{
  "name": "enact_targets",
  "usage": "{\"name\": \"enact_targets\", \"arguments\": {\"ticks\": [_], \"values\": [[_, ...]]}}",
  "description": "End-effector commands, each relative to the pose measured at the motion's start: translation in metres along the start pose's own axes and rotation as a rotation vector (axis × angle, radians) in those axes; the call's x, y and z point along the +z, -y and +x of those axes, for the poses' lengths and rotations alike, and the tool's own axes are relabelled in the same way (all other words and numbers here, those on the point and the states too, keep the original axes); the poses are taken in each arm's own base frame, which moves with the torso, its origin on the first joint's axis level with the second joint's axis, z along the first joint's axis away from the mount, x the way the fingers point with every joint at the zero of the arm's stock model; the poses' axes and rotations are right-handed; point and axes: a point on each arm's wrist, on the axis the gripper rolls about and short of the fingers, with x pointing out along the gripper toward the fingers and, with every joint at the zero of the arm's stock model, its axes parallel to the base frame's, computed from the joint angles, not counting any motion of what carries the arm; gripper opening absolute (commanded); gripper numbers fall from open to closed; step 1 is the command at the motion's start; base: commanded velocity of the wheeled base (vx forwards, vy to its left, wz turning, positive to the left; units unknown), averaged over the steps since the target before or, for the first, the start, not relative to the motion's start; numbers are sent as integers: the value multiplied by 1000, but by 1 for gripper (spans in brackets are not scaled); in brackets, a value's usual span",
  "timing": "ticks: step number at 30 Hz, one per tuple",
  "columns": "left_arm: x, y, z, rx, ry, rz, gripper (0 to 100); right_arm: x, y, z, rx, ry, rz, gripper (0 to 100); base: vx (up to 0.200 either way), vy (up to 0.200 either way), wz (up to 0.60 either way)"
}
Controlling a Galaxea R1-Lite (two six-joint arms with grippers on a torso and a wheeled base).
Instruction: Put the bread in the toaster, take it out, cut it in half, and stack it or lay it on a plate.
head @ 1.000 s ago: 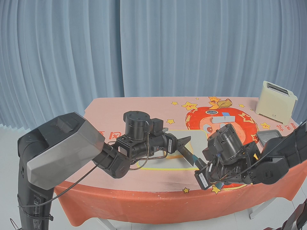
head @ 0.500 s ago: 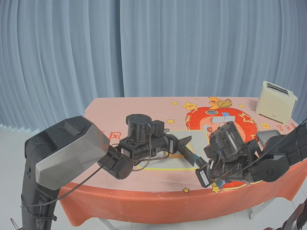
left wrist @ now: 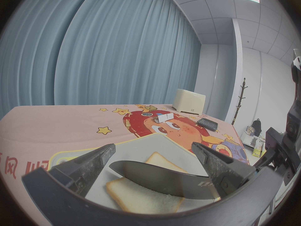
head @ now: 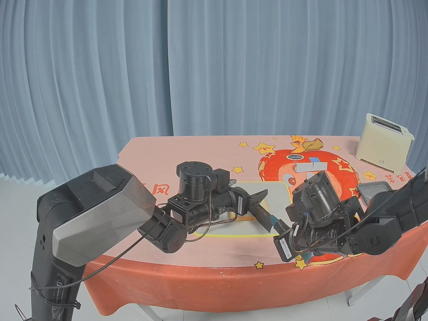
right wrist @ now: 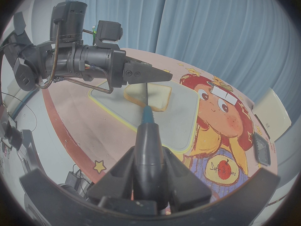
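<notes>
A slice of white bread (left wrist: 141,200) lies on the grey cutting board (left wrist: 134,146) near the table's front middle. My left gripper (left wrist: 153,156) is open just above the board, one finger on each side of the bread. My right gripper (right wrist: 147,156) is shut on the dark handle of a knife (right wrist: 146,116). Its blade (left wrist: 163,179) lies across the slice between the left fingers. In the head view the left gripper (head: 261,206) and the knife (head: 271,221) meet over the board (head: 278,192), and the bread (head: 244,217) is mostly hidden. The cream toaster (head: 385,142) stands at the far right.
A dark rectangular tray (head: 373,189) lies on the cloth in front of the toaster, to the right of the board. A small white and blue block (head: 312,166) lies on the apple print behind the board. The table's front edge is close under my right arm.
Both arms have shifted slightly to the right, and the knife handle has moved a little with them. The blade stays over the bread and the left gripper stays spread.
</notes>
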Motion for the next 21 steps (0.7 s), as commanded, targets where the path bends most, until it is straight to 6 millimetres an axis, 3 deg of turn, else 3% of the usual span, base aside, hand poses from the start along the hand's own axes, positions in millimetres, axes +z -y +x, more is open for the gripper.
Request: {"name": "enact_targets", "arguments": {"ticks": [1, 7, 13, 21], "values": [[-9, -4, 4, 6, -19, -5, 100, 10, 1, -7, 5, 40, 11, 0, 0, 0, 0], [-14, -3, 3, 0, -30, -4, 100, 13, 1, -9, 6, 46, 14, 0, 0, 0, 0], [-3, 1, 0, -11, 15, 3, 100, -4, 1, -1, -1, -17, -2, 0, 0, 0, 0], [10, 10, -10, -25, 52, 13, 100, 1, 1, -6, 2, 15, 7, 0, 0, 0, 0]]}}
